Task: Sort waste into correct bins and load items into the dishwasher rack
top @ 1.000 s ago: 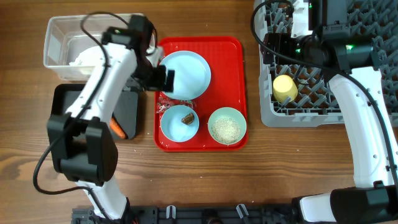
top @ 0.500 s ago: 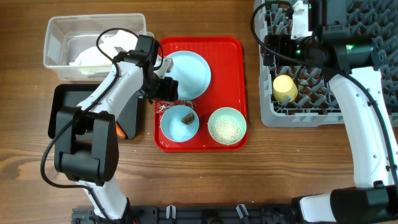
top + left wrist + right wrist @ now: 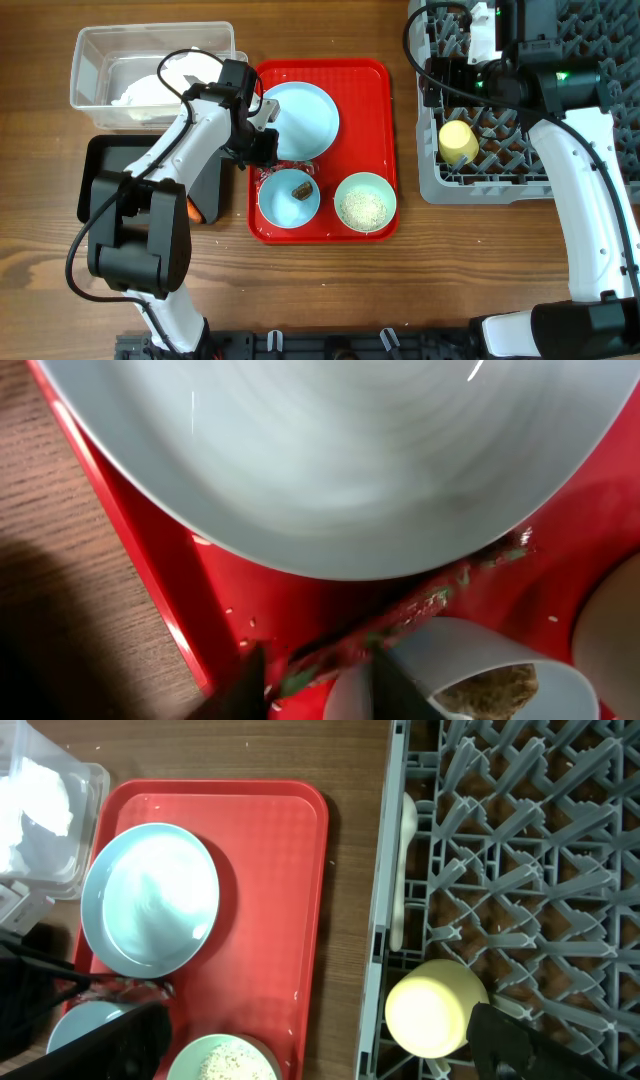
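Observation:
My left gripper (image 3: 262, 150) is low over the red tray, and its fingers stand narrowed on either side of the red printed wrapper (image 3: 420, 605) with a small gap still showing. The wrapper lies between the light blue plate (image 3: 298, 118) and the blue bowl (image 3: 290, 195), which holds the brown lump (image 3: 495, 688). Rice fills the pale green bowl (image 3: 365, 203). My right gripper (image 3: 432, 80) hangs open over the left rim of the grey rack (image 3: 430, 185), with nothing in it. The yellow cup (image 3: 435, 1010) sits in the rack beside its right finger.
The red tray (image 3: 370, 110) carries the plate and bowls. At the left, a clear tub (image 3: 90, 70) holds a white tissue (image 3: 140, 90). Below it lies the black tray (image 3: 100, 170), with an orange carrot (image 3: 188, 210) at its right edge.
The left gripper moved down from the plate's left edge to the wrapper and its jaws narrowed from wide open. The right arm has not moved.

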Robot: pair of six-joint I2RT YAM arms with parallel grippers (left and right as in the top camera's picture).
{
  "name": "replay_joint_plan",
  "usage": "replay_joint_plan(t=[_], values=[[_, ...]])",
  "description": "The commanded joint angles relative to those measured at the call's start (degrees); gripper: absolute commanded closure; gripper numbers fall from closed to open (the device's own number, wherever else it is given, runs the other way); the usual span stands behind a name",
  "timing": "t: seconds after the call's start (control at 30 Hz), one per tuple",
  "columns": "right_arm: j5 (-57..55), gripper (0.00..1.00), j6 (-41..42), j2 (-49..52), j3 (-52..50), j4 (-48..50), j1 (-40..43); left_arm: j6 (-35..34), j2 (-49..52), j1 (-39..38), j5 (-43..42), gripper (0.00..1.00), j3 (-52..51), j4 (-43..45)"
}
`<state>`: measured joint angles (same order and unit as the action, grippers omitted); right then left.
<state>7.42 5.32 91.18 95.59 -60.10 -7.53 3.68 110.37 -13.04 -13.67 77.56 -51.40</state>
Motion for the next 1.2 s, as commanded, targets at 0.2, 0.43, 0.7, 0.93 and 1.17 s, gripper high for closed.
replay_joint_plan(t=[0.2,0.43,0.7,0.93,1.17], values=[[-0.6,0.02,0.2,0.3,-0.4,-0.2,0.3,0.6,0.2,-0.2,-0.9,0.96,-0.6,1.3],[-0.6,0.02,0.2,0.3,-0.4,-0.2,0.3,-1.4,-1.7,0.0,-2.9,0.96,8.8,-0.7],[-0.6,0.02,0.2,0.3,-0.4,0.0,0.3,-6.1,-6.3,5.2,5.5,0.96,18.9,0.5],[-0.6,0.02,0.2,0.4,-0.4,0.2,0.3,-11.9,-5.3,19.7,14.6,0.96,18.9,5.0],[-0.6,0.02,0.2,0.4,-0.4,0.2,0.3,-11.6,-0.8,24.3,14.2,0.00,18.8,8.4]])
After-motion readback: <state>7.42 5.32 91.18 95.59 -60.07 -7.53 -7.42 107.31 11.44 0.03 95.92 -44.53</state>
